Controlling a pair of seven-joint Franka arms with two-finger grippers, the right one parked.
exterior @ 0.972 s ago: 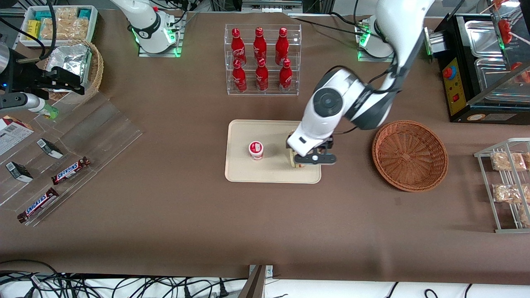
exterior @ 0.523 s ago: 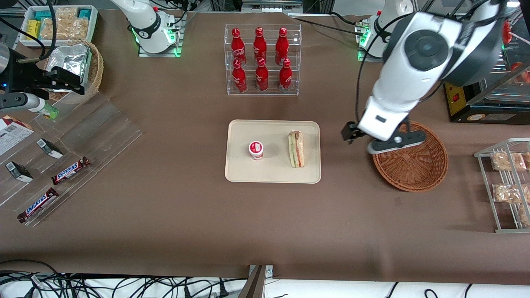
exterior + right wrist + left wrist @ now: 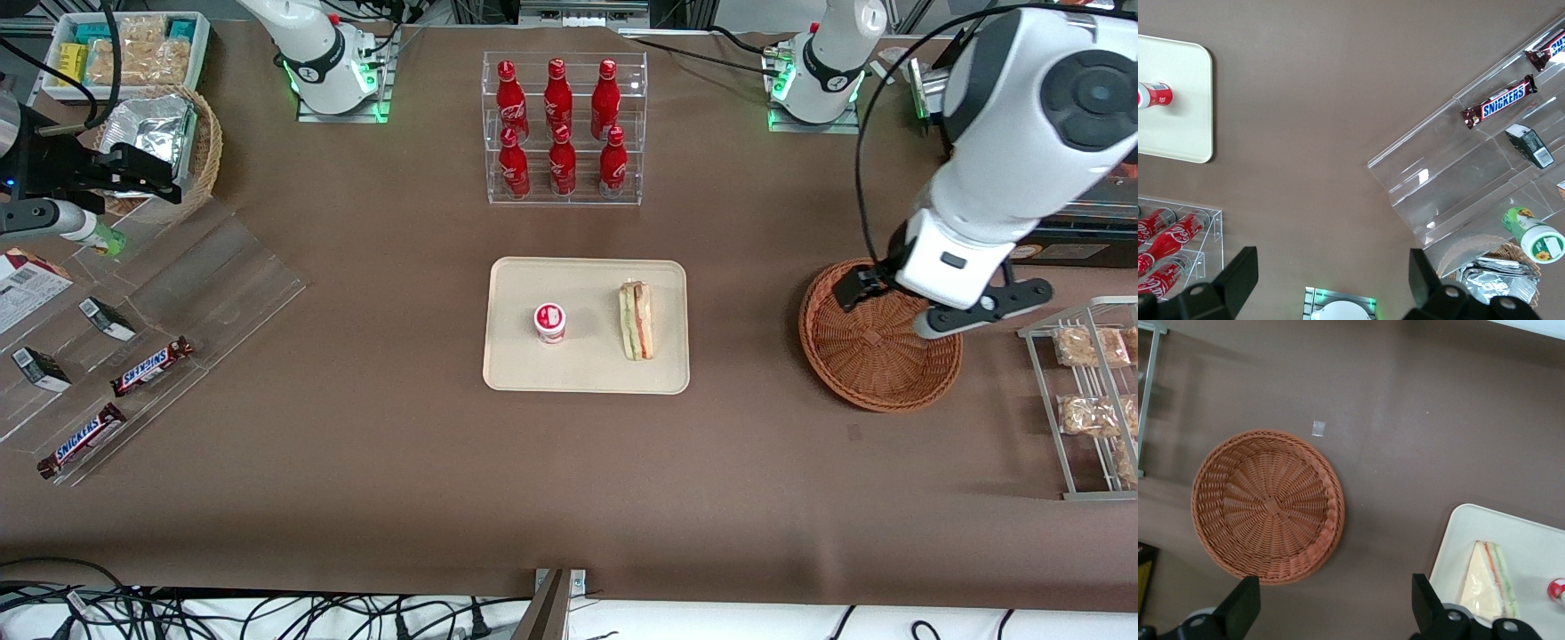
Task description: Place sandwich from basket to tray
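Already the sandwich [image 3: 637,320] lies flat on the tray [image 3: 524,369], beside a small red-and-white cup [image 3: 550,323], well apart from the basket [image 3: 876,373], which holds nothing. The gripper [image 3: 925,307] hangs above the basket toward the working arm's end, its fingers [image 3: 1245,603] spread wide and empty. Withdrawing well likely means rising clear of the wire rack [image 3: 1080,404] nearby and leaving the tray untouched.

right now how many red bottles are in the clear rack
6. The red bottles stand in the clear acrylic rack in two rows of three: an upper row and a lower row nearer the front camera. None looks hidden. The open left gripper hovers over the reddish-brown wicker basket.
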